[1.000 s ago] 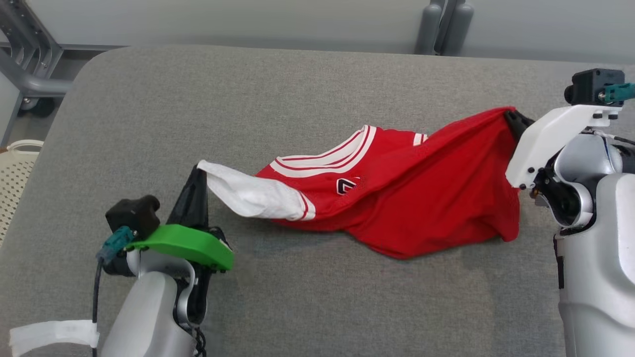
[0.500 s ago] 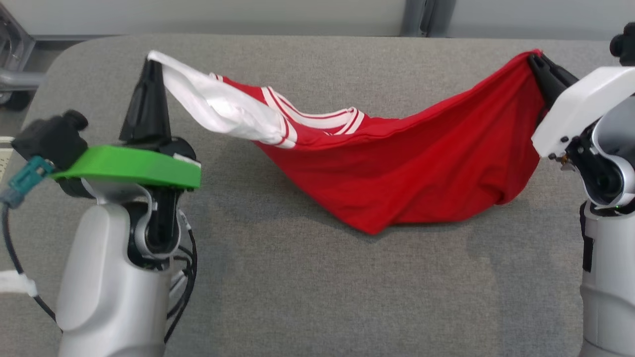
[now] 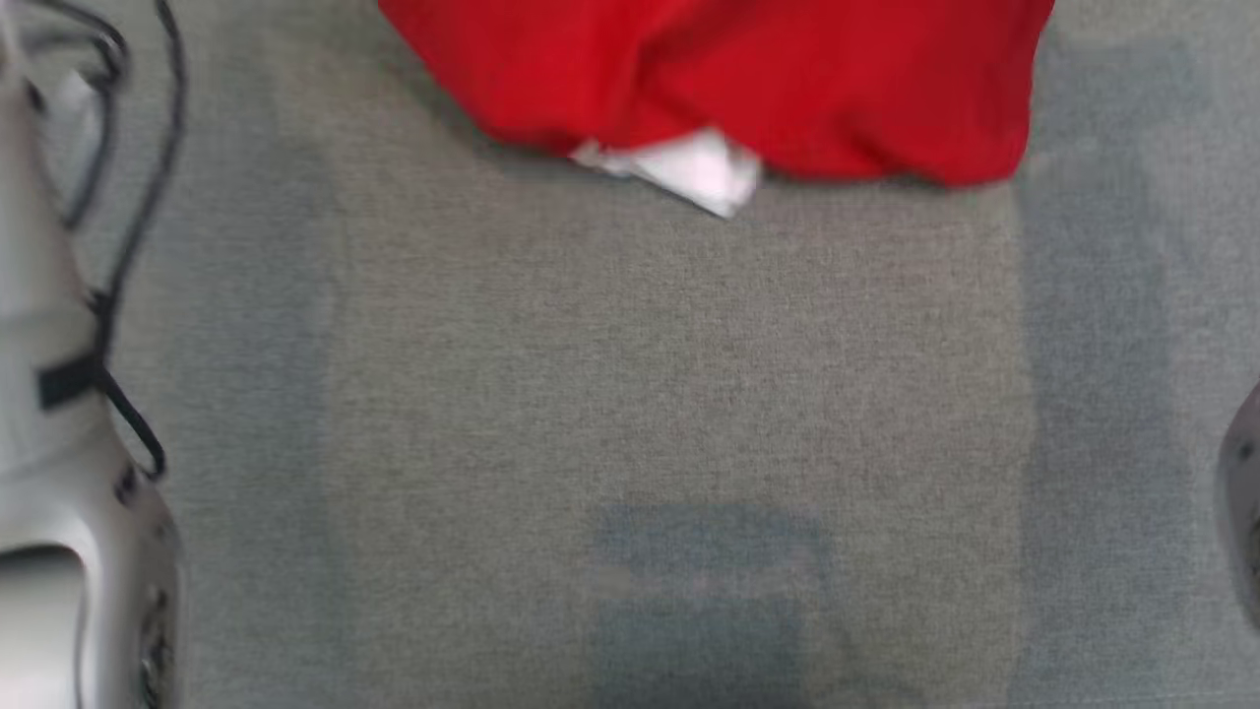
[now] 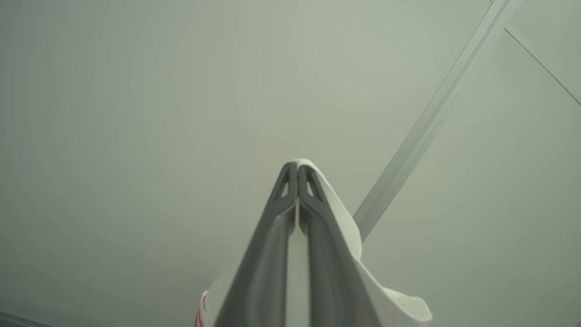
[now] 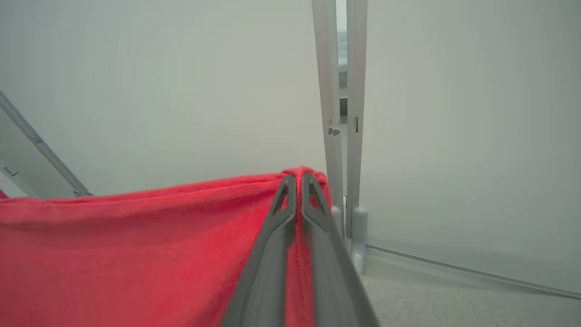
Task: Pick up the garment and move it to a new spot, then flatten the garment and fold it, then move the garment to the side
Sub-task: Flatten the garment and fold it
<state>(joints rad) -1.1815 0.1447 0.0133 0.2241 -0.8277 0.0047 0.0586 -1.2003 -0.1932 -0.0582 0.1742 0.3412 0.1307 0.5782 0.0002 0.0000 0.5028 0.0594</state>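
Garment (image 3: pixel 709 89) hangs at the top of my head view over the grey table (image 3: pixel 630 414); the camera has tipped down since half a second ago. My left gripper (image 4: pixel 297 167) stays clamped shut on the white sleeve (image 4: pixel 347 218), and my right gripper (image 5: pixel 297 176) on the red edge.

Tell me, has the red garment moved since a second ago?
Yes, upward: the garment slumped on the table before; now it hangs between the left gripper and right gripper.
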